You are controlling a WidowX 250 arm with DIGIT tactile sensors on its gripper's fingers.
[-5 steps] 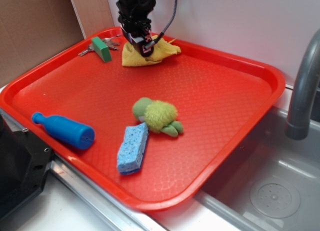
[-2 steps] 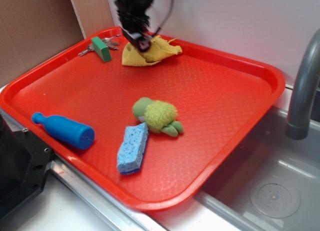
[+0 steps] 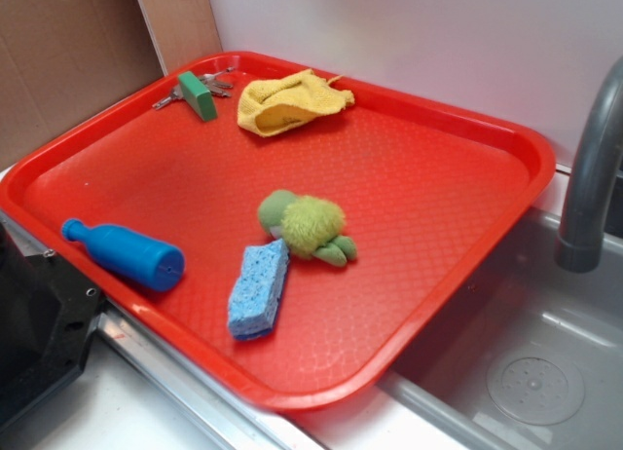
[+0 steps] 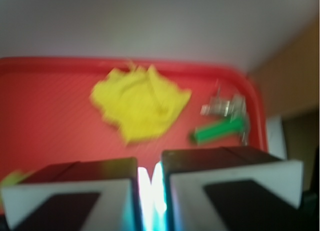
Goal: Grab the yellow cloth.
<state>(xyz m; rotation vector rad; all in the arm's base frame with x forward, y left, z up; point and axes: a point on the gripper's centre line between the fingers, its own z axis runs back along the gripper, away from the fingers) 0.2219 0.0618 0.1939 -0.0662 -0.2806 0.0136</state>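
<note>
The yellow cloth (image 3: 290, 101) lies crumpled in the far corner of the red tray (image 3: 458, 216), hard by the back rim, with a hollow fold gaping toward the tray's middle and a loose thread trailing toward the wall. Nothing holds it. In the wrist view the cloth (image 4: 140, 101) sits ahead of and below the gripper (image 4: 150, 188), well apart from it; the two pale fingers (image 4: 75, 191) are drawn nearly together with only a bright sliver between them, clamped on nothing. In the exterior view only a dark scrap shows at the top edge above the tray's far left corner, likely part of the arm. Just beside the cloth, further along the back rim, rests a green key tag (image 3: 198, 94) with a small bunch of keys (image 3: 219, 80). Nearer the middle of the tray lies a fuzzy yellow-green plush toy (image 3: 307, 226), a blue sponge (image 3: 259, 287) touching its near side, and by the front-left rim a blue bottle-shaped thing (image 3: 127, 255). By my reckoning the grab has yet to happen. To do it well, the fingers should spread first, then come straight down over the cloth's raised, bunched ridge rather than its flat edge, keeping clear of the tray rim and the green tag, and close only once they straddle a fold so the fabric gathers between them.
</note>
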